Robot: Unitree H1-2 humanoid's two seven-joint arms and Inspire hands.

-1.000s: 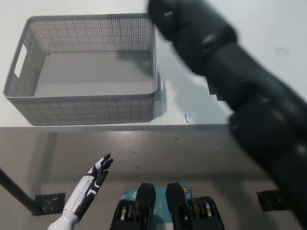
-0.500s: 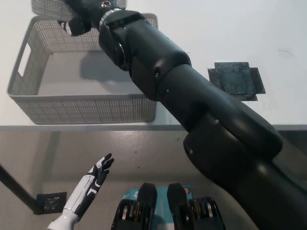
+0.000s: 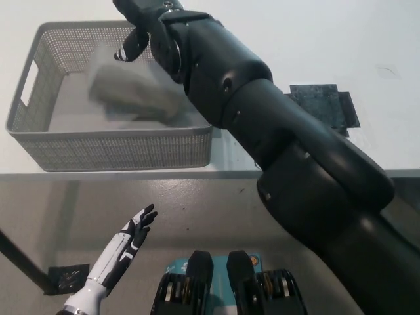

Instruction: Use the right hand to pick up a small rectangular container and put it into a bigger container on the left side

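So the black right hand (image 3: 141, 23) is hanging over the far side of the big grey perforated plastic basket (image 3: 111, 147), fingers apart and holding nothing. Just below and a bit left of it, the small grey mesh rectangular container (image 3: 128, 88) is showing as a motion-blurred smear inside the basket, clear of the fingers. Can't tell if it's touching the basket floor. The white left hand (image 3: 134, 233) is resting low beneath the table edge, fingers spread, empty.
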